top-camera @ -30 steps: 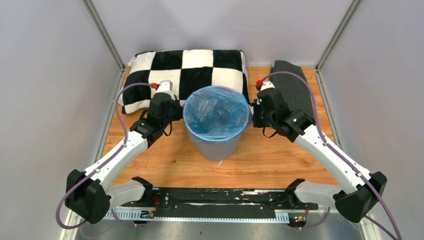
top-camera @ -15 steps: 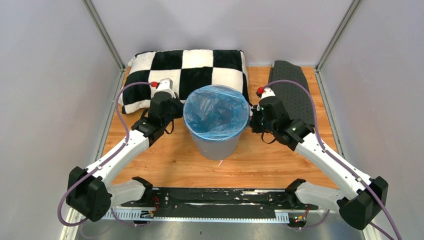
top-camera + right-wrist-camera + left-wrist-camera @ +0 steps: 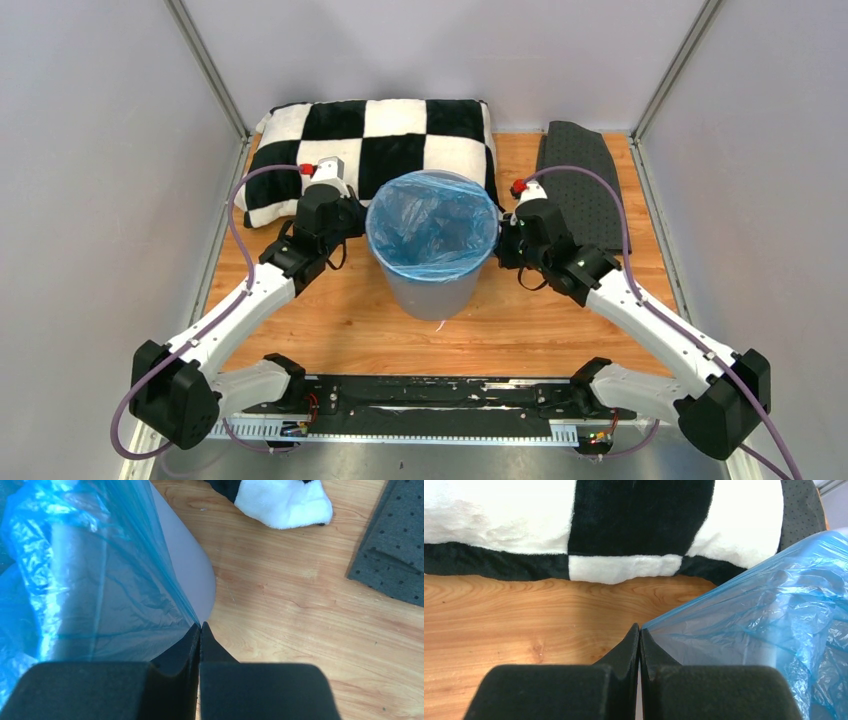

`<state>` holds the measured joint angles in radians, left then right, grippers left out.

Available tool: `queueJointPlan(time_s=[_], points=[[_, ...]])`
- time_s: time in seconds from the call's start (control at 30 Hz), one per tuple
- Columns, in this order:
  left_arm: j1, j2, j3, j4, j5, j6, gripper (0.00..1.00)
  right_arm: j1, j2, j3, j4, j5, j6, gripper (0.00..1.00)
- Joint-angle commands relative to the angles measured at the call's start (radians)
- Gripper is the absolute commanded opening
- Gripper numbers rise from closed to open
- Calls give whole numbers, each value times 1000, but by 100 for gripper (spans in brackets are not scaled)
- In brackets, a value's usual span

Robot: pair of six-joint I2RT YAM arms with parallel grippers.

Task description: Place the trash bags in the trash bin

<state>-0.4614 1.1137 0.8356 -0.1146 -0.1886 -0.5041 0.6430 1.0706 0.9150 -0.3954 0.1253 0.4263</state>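
The bin (image 3: 433, 292) stands mid-table (image 3: 330, 320), and the blue bag (image 3: 432, 222) is already down inside it. Its mouth is open and its edge is turned out over the rim at the front and sides, but at the back the overhead view shows the bin's grey rim bare.

Your left gripper (image 3: 360, 226) sits at the rim's left side with its jaws pressed together. In its wrist view the film draws taut to a point right at the tips, so I read that as a pinch on the bag's edge. It's the same across the way: your right gripper (image 3: 503, 242) is closed at the right rim, with plastic running into its tips and bare grey wall just below.

The checkered pillow (image 3: 400, 130) lies behind the bin, and the dotted mat (image 3: 585, 185) lies off to the right rear.

So the main job looks done: the bag lines the bin. What's left seems small to me. Tug the cuff lower on each side if you want it snug, then let go and back both arms off without dragging the film off the rim.
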Motion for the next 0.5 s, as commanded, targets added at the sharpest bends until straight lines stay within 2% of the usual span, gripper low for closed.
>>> queueJointPlan(time_s=[0.0,0.23,0.47], points=[[12,-1,-1,-34,-67,29,0,18,2,-55,-98,18,14,0],[44,63,35,-32,-82,48,0,158,-35,-116,-116,100,66,0],[59,127,60,-31,-67,50,0,176,-115,-118,-177,142,79,0]])
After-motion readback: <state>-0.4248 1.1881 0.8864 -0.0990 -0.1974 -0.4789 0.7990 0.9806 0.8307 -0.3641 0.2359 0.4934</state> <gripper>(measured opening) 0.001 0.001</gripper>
